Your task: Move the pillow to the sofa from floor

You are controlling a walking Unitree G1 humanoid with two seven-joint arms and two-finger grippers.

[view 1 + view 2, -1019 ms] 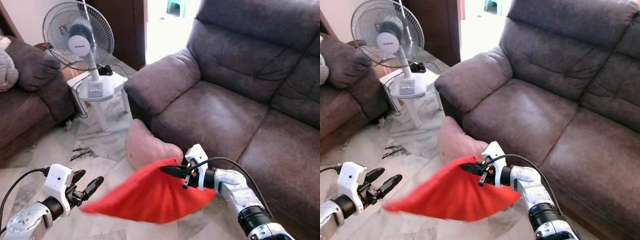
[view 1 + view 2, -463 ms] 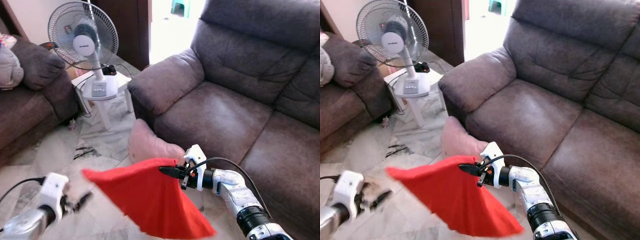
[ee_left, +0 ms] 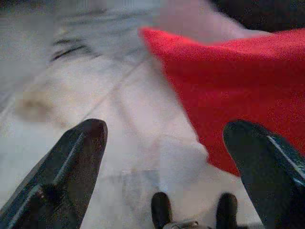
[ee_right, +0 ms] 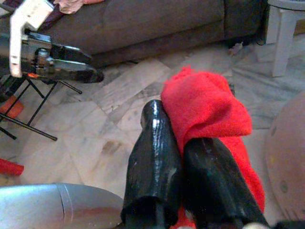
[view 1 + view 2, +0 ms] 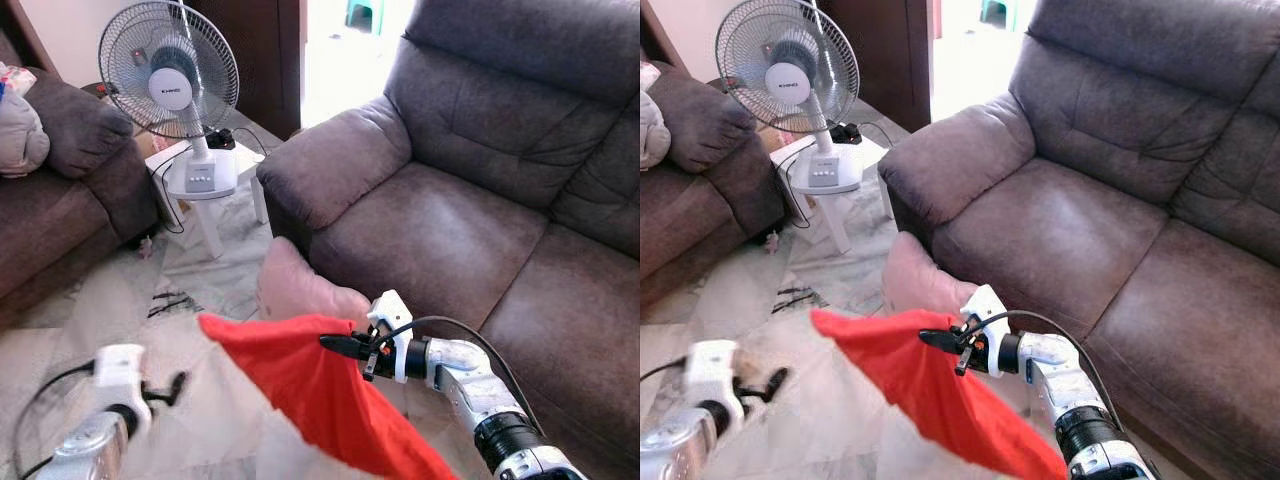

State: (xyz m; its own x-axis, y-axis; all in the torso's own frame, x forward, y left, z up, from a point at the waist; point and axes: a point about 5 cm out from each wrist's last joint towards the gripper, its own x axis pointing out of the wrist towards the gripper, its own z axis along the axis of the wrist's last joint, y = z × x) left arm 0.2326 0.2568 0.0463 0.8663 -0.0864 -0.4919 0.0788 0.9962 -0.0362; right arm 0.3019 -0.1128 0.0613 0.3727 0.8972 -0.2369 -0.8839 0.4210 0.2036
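A limp red cloth hangs above the floor, pinched at its upper edge by my right gripper, which is shut on it. The right wrist view shows both black fingers closed together on a fold of the red fabric. My left gripper is low at the left, blurred, open and apart from the red cloth; its fingers stand wide with nothing between them. A pink pillow leans on the floor against the brown sofa.
A standing fan sits on a small white stool at the back left, with cables on the marble floor near it. A second brown sofa with clothes is at the far left.
The left gripper, already open and empty, has dropped down and back. The cloth still hangs from the right gripper alone, its free end swung down to the right.
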